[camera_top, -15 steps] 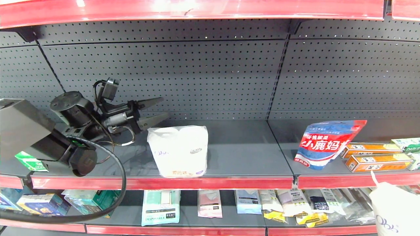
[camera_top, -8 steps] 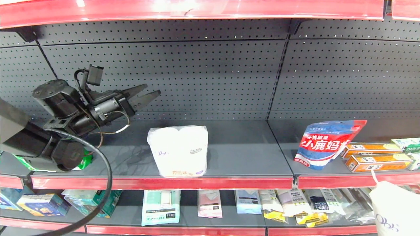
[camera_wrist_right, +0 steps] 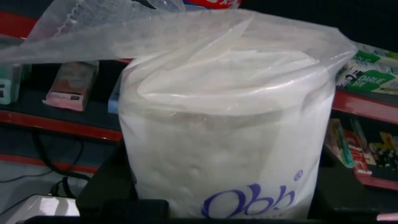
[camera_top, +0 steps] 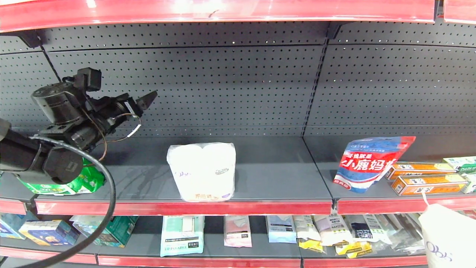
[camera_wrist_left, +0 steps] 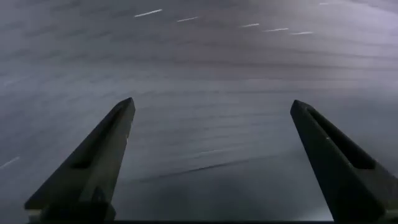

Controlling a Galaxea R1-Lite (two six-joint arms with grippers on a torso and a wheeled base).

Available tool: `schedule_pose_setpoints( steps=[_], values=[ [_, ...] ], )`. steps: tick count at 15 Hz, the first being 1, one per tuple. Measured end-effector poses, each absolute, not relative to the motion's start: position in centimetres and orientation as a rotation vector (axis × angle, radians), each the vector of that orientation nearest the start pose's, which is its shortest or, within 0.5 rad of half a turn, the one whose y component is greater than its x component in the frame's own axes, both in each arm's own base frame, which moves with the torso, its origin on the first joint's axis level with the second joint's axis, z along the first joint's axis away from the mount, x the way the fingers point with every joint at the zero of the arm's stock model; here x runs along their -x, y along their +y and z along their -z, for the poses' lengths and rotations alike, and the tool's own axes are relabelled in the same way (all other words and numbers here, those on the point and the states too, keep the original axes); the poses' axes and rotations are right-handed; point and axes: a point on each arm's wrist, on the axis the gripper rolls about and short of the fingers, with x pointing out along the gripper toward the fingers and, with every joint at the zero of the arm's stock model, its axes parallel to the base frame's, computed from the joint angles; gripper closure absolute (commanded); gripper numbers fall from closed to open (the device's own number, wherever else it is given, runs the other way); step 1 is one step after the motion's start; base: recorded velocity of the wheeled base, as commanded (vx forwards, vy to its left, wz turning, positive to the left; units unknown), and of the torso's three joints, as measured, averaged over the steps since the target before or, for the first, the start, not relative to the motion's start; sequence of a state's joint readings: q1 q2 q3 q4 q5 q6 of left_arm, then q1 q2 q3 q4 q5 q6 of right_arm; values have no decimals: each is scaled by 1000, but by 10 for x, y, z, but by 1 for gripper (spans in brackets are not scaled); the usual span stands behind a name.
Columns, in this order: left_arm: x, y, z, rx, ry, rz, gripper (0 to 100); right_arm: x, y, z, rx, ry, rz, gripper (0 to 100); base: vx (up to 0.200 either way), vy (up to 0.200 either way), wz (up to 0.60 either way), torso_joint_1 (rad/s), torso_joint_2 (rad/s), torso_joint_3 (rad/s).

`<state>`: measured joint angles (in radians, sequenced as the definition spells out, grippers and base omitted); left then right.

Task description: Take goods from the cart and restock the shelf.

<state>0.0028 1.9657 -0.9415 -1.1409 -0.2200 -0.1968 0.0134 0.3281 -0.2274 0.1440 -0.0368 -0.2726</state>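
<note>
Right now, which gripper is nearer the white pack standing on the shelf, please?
Left. The left gripper hangs above-left of the white pack; the right gripper holds a second pack far right, below.

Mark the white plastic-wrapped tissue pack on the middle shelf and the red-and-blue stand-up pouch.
White plastic-wrapped tissue pack (camera_top: 202,173): head view, centre of its front face.
Red-and-blue stand-up pouch (camera_top: 372,163): head view, printed front panel.
</note>
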Motion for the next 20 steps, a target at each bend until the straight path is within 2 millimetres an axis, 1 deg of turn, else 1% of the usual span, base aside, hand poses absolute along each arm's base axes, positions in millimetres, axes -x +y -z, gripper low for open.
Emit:
schedule_pose_setpoints(
  steps=[2,4,5,7,9,10,12,15,16,17,18,20],
  values=[
    [-368,2,-177,141,-17,24,0,3,-1,-131,276,244,-10,100,0,0,0,0,0,0],
    [-356,1,-180,126,59,6,0,2,-1,-132,274,244,-20,100,0,0,0,0,0,0],
    [-343,0,-183,125,116,20,0,1,-1,-133,274,247,-24,100,0,0,0,0,0,0],
    [-306,-1,-196,119,198,63,0,0,0,-133,274,249,-27,100,0,0,0,0,0,0],
    [-261,-3,-207,108,225,120,0,1,0,-136,272,241,-48,100,0,0,0,0,0,0],
    [-238,-3,-209,99,233,147,0,1,0,-140,272,231,-60,100,0,0,0,0,0,0],
    [-189,-4,-206,74,251,193,0,-2,1,-149,270,226,-85,100,0,0,0,0,0,0],
    [-121,-5,-190,33,333,218,0,-8,1,-158,271,237,-93,100,0,0,0,0,0,0],
    [-104,-5,-186,25,357,220,0,-10,1,-160,272,244,-94,100,0,0,0,0,0,0],
    [-90,-5,-183,17,363,222,0,-12,1,-162,273,248,-98,100,0,0,0,0,0,0],
    [-82,-5,-184,-1,334,217,0,-14,1,-162,273,255,-107,100,0,0,0,0,0,0],
    [-74,-3,-184,-115,295,166,0,-18,2,-166,273,264,-113,100,0,0,0,0,0,0]
  ],
)
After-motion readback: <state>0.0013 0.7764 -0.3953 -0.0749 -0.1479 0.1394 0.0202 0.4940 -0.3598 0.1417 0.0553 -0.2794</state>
